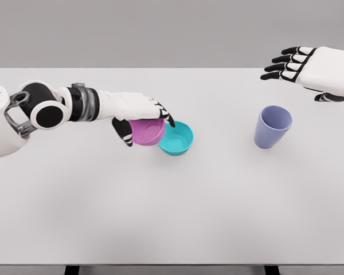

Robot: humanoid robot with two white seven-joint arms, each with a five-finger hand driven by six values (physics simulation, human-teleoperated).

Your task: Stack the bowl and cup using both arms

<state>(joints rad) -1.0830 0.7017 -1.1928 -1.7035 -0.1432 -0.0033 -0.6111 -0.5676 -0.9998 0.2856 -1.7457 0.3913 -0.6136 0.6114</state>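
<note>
A plain white tabletop (172,217) under a flat grey wall, and nothing lies on its near half. Nearest you, the left hand (142,117) reaches in from the left, its fingers curled over a small pink plastic bowl (147,132) and grasping it from above, thumb underneath at the left and a fingertip over the far rim. The pink bowl is tilted, its mouth turned partly toward the camera, and it overlaps the left edge of a teal plastic bowl (178,138) that sits upright on the table; whether the two touch cannot be told.

To stack cleanly, you would level the pink bowl first, centre it over the teal one's mouth, then lower and let go only when it seats; releasing at this tilt risks it sliding off the rim.

Farther right, a lavender plastic cup (273,126) stands upright, well apart from the bowls. Beyond it, the right hand (298,65) hovers above the far edge, fingers spread, holding nothing.
</note>
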